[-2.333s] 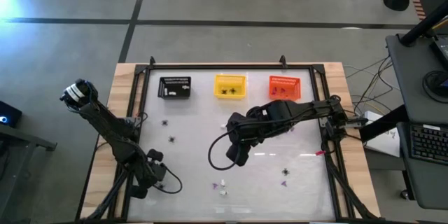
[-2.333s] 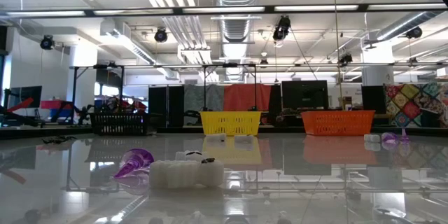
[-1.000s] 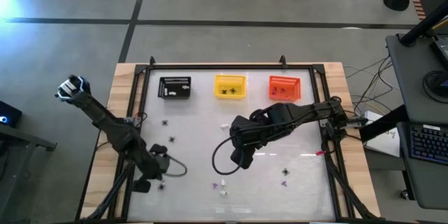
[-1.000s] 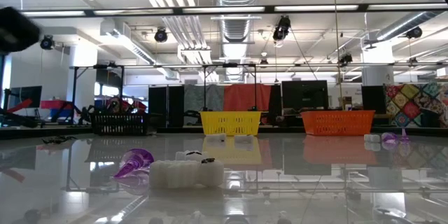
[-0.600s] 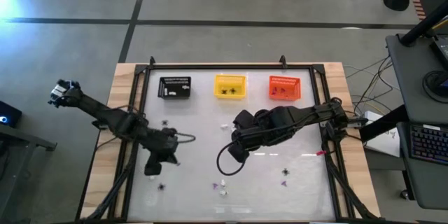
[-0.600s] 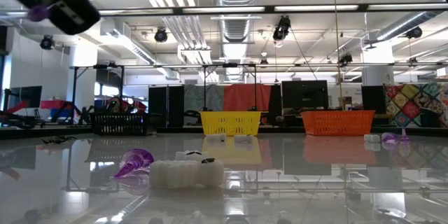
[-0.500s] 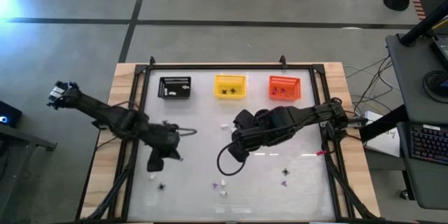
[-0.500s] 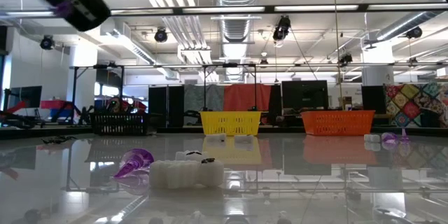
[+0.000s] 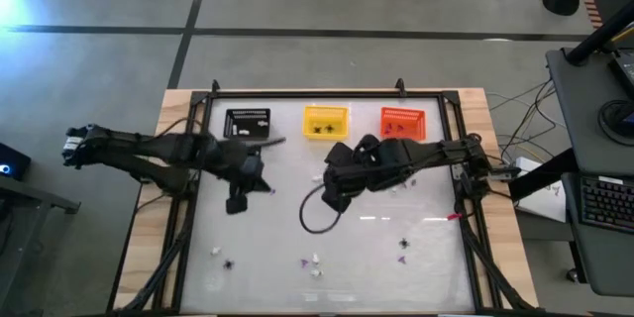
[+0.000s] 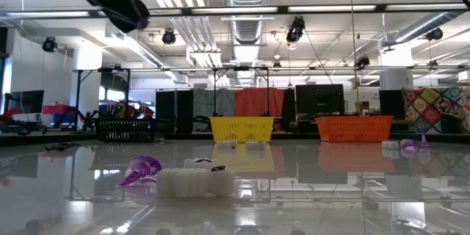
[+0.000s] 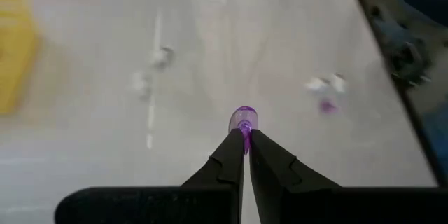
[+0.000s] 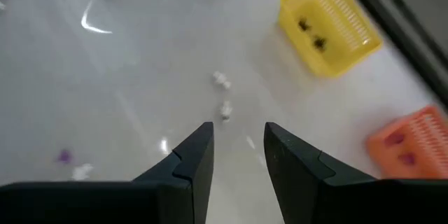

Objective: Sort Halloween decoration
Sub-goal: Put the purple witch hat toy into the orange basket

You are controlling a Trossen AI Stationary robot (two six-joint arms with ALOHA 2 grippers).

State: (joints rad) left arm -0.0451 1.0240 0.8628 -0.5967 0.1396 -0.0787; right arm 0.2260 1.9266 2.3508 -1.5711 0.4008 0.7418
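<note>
My left gripper is high above the table's left middle, shut on a purple bit; it also shows at the low view's top left. My right gripper hovers open and empty over the table's middle, its fingers short of two white bits. More white bits, black spiders and purple bits lie on the near part of the table. The black, yellow and orange baskets stand in a row at the far edge. My left gripper pinches the purple bit's thin end between its two fingertips, only at their free ends. The bit's rounded end sticks out beyond the tips. It is lifted clear of the table.
A black frame runs round the white table top. A cable loop hangs below my right arm. In the low view a white bit and a purple bit lie close to the camera.
My left gripper has risen from the near left corner and gone toward the far edge and the table's middle, having shut on the purple bit, which is lifted clear. My right gripper has drifted toward the far edge, still open.
</note>
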